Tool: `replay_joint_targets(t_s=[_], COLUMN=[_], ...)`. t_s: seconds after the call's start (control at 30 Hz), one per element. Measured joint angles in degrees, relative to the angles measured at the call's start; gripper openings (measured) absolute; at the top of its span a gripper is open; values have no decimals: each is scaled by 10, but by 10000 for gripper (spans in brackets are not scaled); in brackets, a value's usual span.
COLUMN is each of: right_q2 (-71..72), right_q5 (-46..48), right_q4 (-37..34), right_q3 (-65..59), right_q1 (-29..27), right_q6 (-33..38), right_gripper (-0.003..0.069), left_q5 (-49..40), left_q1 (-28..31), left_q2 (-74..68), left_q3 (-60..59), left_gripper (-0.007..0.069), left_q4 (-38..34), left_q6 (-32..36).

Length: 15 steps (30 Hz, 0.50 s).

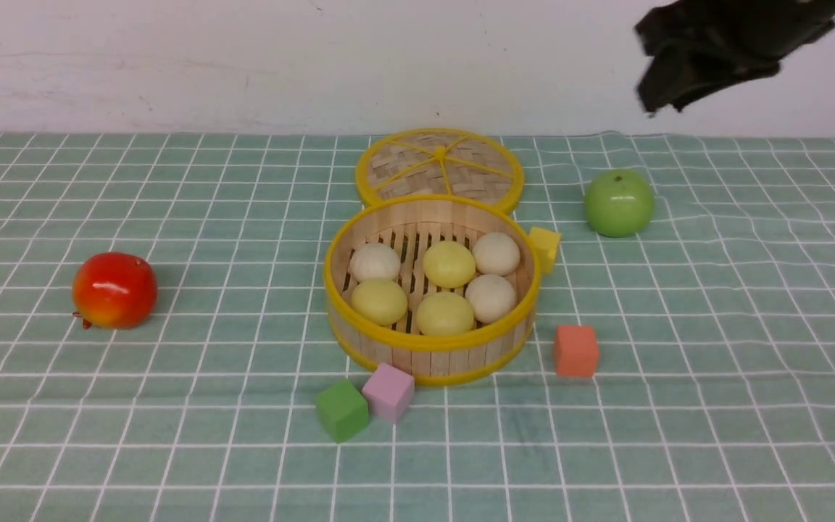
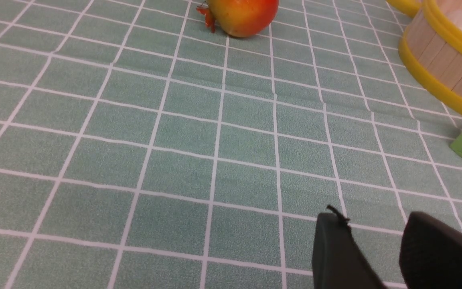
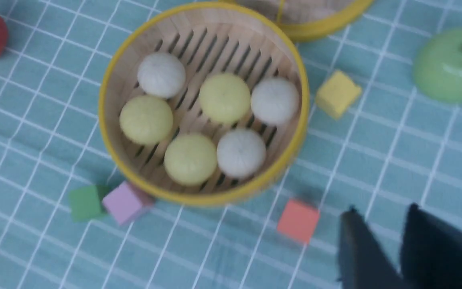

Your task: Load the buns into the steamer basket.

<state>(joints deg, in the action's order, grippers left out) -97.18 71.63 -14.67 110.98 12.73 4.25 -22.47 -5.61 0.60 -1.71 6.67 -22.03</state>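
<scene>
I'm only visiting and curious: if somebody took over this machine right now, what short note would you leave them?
Left gripper: low over bare cloth, jaws apart, empty.
Right gripper: raised above the table, jaws a little apart, empty.
Buns: all six sit inside the steamer basket, three pale yellow and three off-white.
Lid: flat on the cloth behind the basket.
Done: every bun is in; none lies on the cloth.
Left: seemingly nothing for the buns; probably just park both arms.

No text, label, brand, number or sign can be read in any view; every surface in sight is unlettered, and the right wrist view is blurred.
</scene>
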Motion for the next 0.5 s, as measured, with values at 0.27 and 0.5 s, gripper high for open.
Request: replay_joint_targets(t_s=[0.27,0.5], right_q2=[201,393], right_q5=[-38,-146], right_q4=[3,15], right_q3=[-230,-437], right_q1=[0,0], right_q6=[-9,4], right_gripper=[-20,-20], left_q5=[0,0], left_q1=[0,0], left_q2=[0,0], left_q3=[0,0], left_gripper=[238,238], left_q4=[0,0], left_q6=[0,0])
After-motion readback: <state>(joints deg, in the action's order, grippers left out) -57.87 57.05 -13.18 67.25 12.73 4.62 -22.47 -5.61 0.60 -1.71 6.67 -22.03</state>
